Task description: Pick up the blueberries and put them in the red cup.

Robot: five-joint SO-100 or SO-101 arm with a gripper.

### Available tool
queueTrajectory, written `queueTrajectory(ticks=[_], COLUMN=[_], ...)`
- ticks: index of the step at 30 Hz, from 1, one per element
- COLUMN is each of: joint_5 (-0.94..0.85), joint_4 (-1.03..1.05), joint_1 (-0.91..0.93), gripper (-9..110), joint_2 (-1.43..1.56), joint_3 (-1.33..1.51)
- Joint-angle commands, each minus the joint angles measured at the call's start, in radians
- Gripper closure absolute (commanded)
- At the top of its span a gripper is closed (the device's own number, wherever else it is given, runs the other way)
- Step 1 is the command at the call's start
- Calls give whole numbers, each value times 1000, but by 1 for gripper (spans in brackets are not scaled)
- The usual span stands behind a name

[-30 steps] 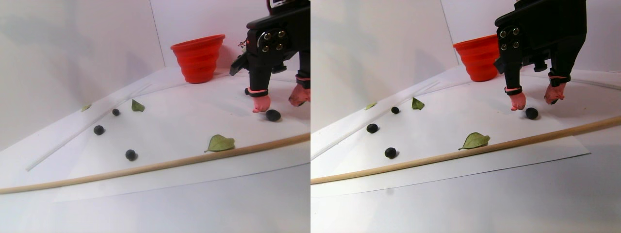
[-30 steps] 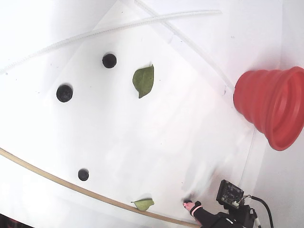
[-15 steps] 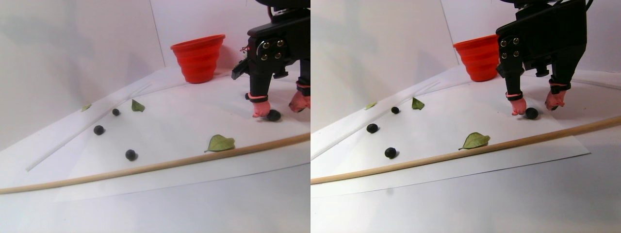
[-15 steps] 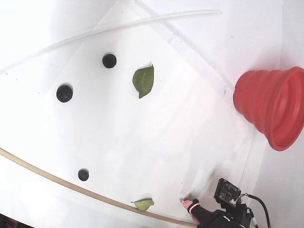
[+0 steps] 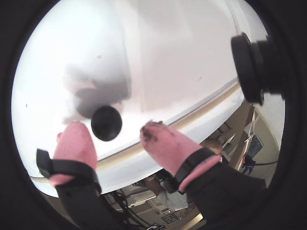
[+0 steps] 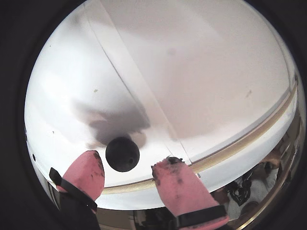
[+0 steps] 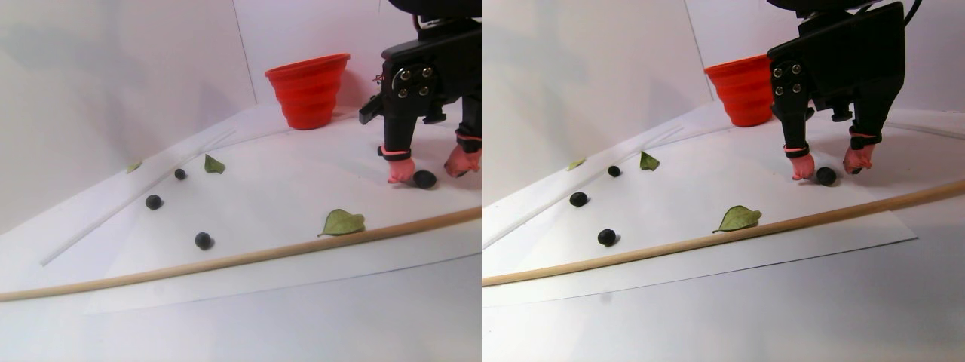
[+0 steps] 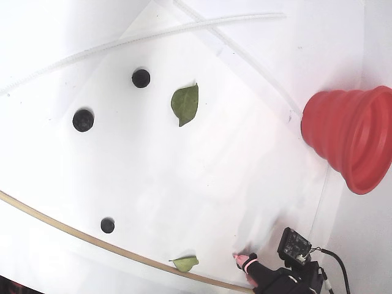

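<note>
Your gripper (image 6: 129,175) is down at the worktop (image 7: 264,188), pink fingertips (image 6: 86,175) spread wide with one blueberry (image 6: 123,154) sitting right between them, nearer the left pad in both wrist views (not yet pinched). It's a small matte ball, likely to roll. Three more blueberries (image 8: 82,120) lie well apart; the ribbed red cup (image 8: 349,138) stands empty-looking, off behind.

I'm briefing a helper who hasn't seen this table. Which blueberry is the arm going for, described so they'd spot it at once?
Find the red cup at the back of the white table in the stereo pair view, then the black arm in front of it. Between the gripper's pink-tipped open jaws lies one blueberry. It is the only one beside the arm; the other three lie far off to the left, near the leaves.
</note>
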Motion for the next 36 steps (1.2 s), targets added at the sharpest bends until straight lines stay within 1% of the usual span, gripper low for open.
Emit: queueTrajectory(ticks=[1, 23, 36], joint_5=[8, 32, 29], joint_4=[-18, -58, -69], joint_1=[-2, -8, -8], gripper=[82, 85, 90], joint_2=[9, -34, -25], joint_3=[-23, -37, -26])
